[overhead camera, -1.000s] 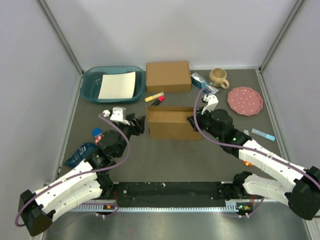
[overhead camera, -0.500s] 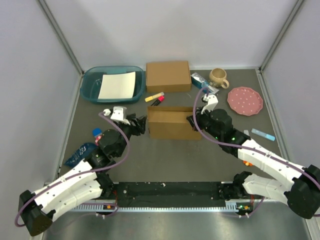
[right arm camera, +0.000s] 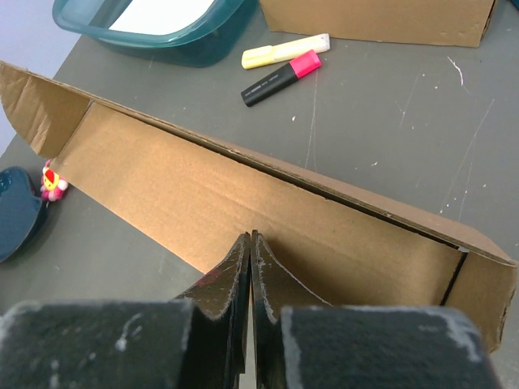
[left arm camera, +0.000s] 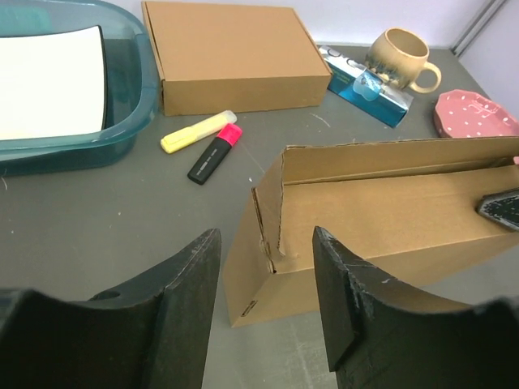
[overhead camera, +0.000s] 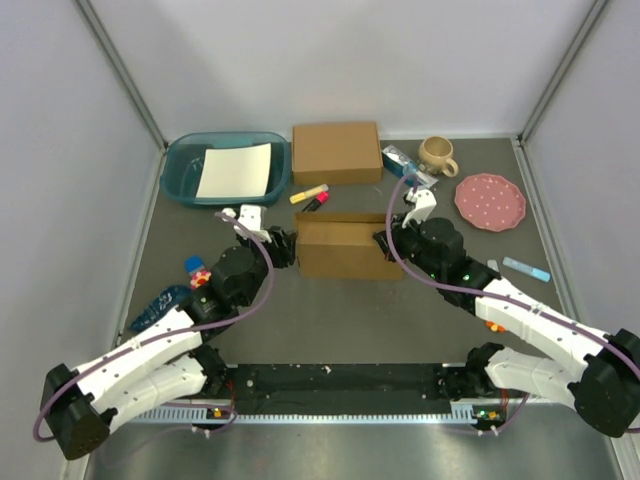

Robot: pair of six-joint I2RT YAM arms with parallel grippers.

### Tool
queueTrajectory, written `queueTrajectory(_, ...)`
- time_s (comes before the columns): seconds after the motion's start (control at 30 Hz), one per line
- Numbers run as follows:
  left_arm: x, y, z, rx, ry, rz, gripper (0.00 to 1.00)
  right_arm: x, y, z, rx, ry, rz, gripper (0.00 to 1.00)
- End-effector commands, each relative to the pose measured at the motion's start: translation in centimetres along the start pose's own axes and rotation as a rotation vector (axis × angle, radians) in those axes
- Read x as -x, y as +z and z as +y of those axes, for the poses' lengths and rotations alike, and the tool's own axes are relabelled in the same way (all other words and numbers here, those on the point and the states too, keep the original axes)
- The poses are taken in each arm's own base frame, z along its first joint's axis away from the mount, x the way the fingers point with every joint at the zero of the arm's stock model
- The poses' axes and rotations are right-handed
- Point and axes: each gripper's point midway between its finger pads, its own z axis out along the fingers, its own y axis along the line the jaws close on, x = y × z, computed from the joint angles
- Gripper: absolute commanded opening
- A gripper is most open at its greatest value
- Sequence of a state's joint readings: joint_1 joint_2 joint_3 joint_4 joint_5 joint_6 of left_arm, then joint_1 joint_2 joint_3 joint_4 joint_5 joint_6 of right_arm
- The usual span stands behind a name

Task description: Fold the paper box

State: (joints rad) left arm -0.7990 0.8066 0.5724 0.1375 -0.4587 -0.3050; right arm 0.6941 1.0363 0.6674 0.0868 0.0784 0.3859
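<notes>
While the shallow brown cardboard paper box (overhead camera: 340, 250) sits in the middle of the grey table (overhead camera: 330, 320), the left gripper (left arm camera: 266, 241) gapes at its nine o'clock end; the right gripper (right arm camera: 250, 238), pinched together, reaches in at three o'clock.

The light is bright, even and diffuse, falling from overhead. In the top view the paper box (overhead camera: 340, 247) casts only a thin, soft shadow along its 6 o'clock side. The metal strip (overhead camera: 330, 450) at 6 o'clock carries a pale sheen. The wall edges lean outward toward 11 and 1 o'clock, a wide-lens effect.

In the left wrist view the fingers (left arm camera: 182, 316) of the left gripper (left arm camera: 265, 235) sit dark and soft-focused at 6 o'clock, while the box is sharp. The right wrist view is similar: the fingers (right arm camera: 231, 271) of the right gripper (right arm camera: 250, 237) blur at 6 o'clock. The white sheet (right arm camera: 166, 12) at 11 o'clock is nearly blown out.
</notes>
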Motion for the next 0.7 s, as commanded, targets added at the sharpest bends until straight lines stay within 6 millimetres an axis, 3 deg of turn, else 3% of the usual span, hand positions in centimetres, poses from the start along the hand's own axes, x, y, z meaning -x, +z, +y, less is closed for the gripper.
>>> queueTrajectory(0.0, 2.3, 0.4, -0.2, 0.023, -0.048, -0.042, 0.53, -1.5, 0.0, -0.1, -0.011, -0.010, 0.053, 0.00)
queueTrajectory(0.5, 1.3, 2.2, -1.0, 0.016, -0.047, 0.009, 0.51, -1.7, 0.1, -0.2, -0.013, -0.007, 0.057, 0.00)
queueTrajectory(0.67, 1.0, 2.3, -0.8, 0.018, -0.051, 0.019, 0.37, -1.8, 0.0, -0.2, -0.013, -0.011, 0.057, 0.00)
